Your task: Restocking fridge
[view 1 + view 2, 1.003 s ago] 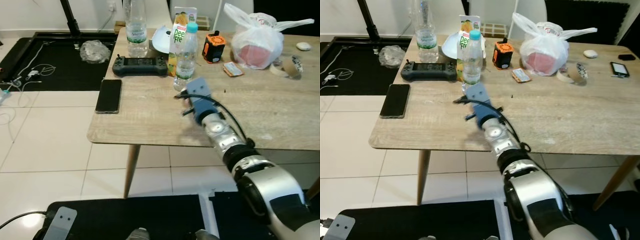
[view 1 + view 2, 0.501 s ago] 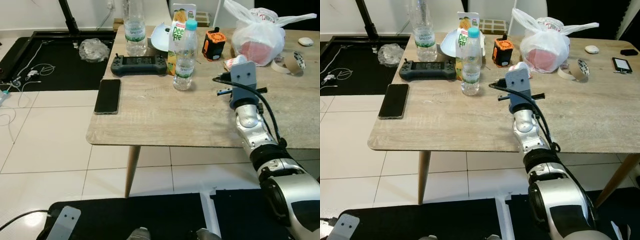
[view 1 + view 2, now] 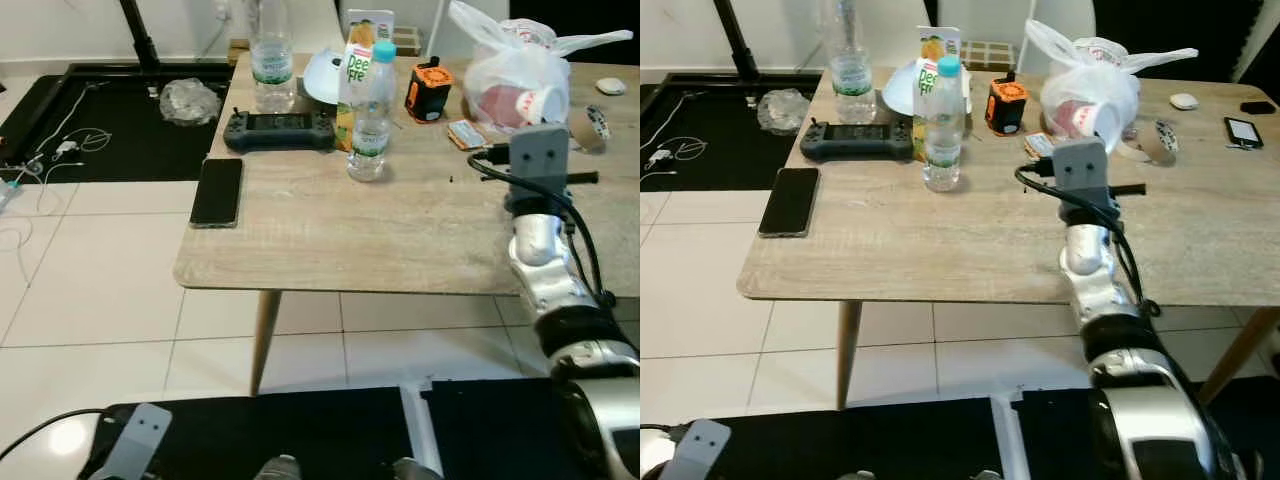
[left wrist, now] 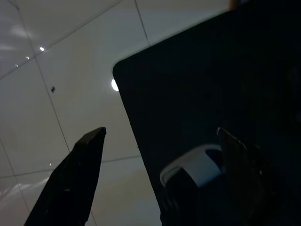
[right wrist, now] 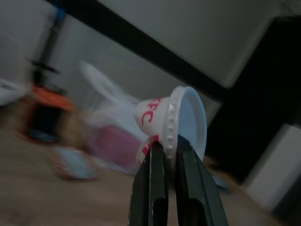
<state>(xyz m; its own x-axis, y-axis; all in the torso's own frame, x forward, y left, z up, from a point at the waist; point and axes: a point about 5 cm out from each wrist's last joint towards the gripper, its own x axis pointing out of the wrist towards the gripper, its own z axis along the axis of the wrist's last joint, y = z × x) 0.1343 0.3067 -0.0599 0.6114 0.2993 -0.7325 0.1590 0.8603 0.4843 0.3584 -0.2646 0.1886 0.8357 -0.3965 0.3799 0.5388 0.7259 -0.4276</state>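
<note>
On the left of the pale wood-grain table (image 3: pixel 300 235) lies a flat black smartphone (image 3: pixel 217 191), glossy and rectangular. Behind it sits a dark, wide handheld game controller (image 3: pixel 279 129), and behind that a clear plastic water bottle with a green label (image 3: pixel 270 60). Nearer the middle stands a second clear plastic bottle with a light blue cap (image 3: pixel 372 112), ribbed in texture, just in front of a tall yellow-and-green juice carton (image 3: pixel 357 60) whose print reads "Dee Fre". To its right are an orange-and-black tape measure (image 3: pixel 424 93), boxy in shape, and a crinkled white plastic bag (image 3: pixel 510 65) with something red inside.

The right gripper (image 5: pixel 164 162) reaches over the right part of the table, its two black fingers closed narrowly on the ridged rim of a white paper cup with red "FC" lettering (image 5: pixel 171 123); the cup is tipped on its side, held above the tabletop in front of the bag, and also shows in the head view (image 3: pixel 528 102). A roll of tan tape (image 3: pixel 588 125) lies further right.

The left gripper (image 4: pixel 155 155) hangs over glossy white floor tiles (image 4: pixel 56 70) and a black mat (image 4: pixel 211 80), its fingers spread wide.
</note>
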